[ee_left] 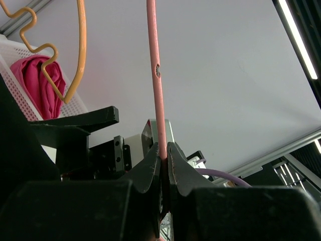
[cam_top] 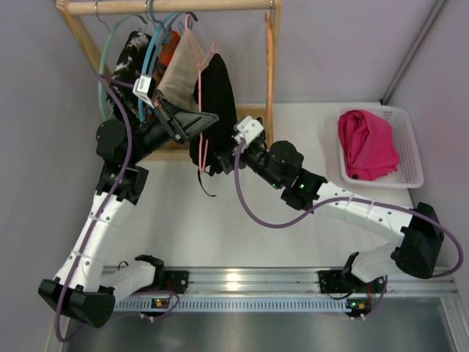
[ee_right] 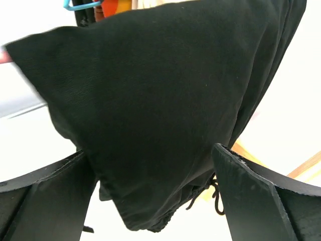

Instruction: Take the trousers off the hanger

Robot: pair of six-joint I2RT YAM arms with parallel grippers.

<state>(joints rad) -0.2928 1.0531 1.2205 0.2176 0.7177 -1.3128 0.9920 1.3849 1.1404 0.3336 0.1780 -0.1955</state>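
The black trousers (cam_top: 217,92) hang folded over a pink hanger (cam_top: 199,139) on the wooden rack. My left gripper (cam_top: 201,119) is shut on the pink hanger's thin bar (ee_left: 155,75), pinched between its jaws (ee_left: 164,150). My right gripper (cam_top: 227,150) is open, one finger on each side of the black trousers' lower fold (ee_right: 160,100); its fingers (ee_right: 251,191) are apart from the cloth, and the drawstrings (ee_right: 215,196) dangle by the right finger. The magenta-pink trousers (cam_top: 365,143) lie in the white basket, and they also show in the left wrist view (ee_left: 42,83).
The wooden rack's rail (cam_top: 168,6) carries several other hangers, teal, blue and orange (ee_left: 80,50), with a beige garment (cam_top: 176,77) and dark clothes. The white basket (cam_top: 412,150) stands at the right on the table. Purple cables loop off both arms.
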